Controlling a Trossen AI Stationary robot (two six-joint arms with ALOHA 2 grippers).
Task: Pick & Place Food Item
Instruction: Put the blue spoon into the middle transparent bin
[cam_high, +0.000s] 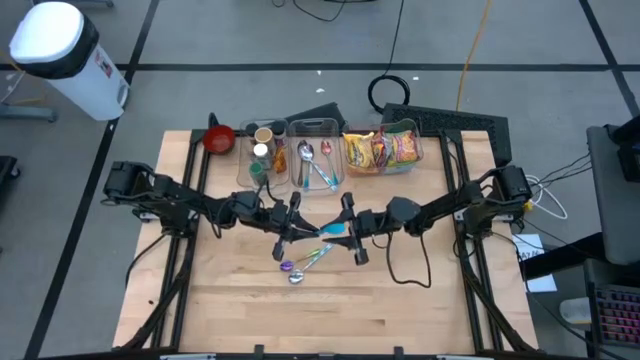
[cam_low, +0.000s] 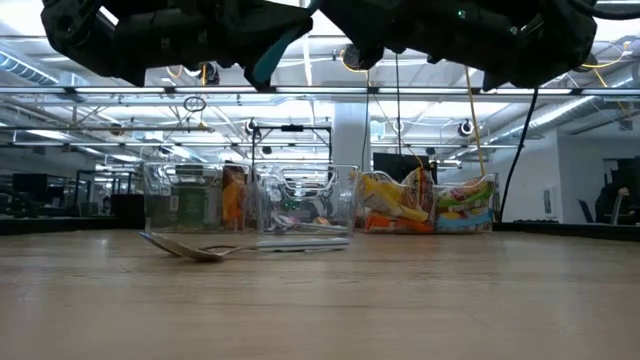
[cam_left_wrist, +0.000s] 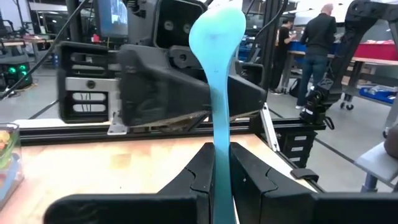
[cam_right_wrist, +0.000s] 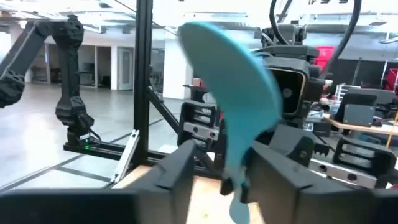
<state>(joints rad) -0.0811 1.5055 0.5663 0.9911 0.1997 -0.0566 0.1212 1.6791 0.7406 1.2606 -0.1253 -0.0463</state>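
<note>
A light-blue plastic spoon (cam_high: 335, 230) hangs in the air over the middle of the table, between my two grippers. My left gripper (cam_left_wrist: 222, 152) is shut on its handle. My right gripper (cam_right_wrist: 227, 158) faces it from the table's right, open. Its fingers stand on either side of the spoon just behind the bowl (cam_right_wrist: 233, 81). A purple-and-teal spoon (cam_high: 310, 260) and a metal spoon (cam_low: 190, 248) lie flat on the table below. Food packets (cam_high: 380, 150) sit in a clear bin at the far edge. My left gripper pinches the spoon's handle (cam_left_wrist: 221, 140) between its two fingers. The fingers point level toward the table's right and lie along the spoon. The spoon runs on past the fingertips, bowl end away, lifted clear of the table. My right gripper: I cannot tell whether a finger (cam_right_wrist: 273, 168) touches the spoon.
Along the far edge stand a red bowl (cam_high: 220, 138), a clear bin of bottles (cam_high: 262, 152), a clear bin of spoons (cam_high: 316, 160) and the packet bin (cam_high: 405, 160). Bare wood lies toward the near edge. People stand in the room beyond.
</note>
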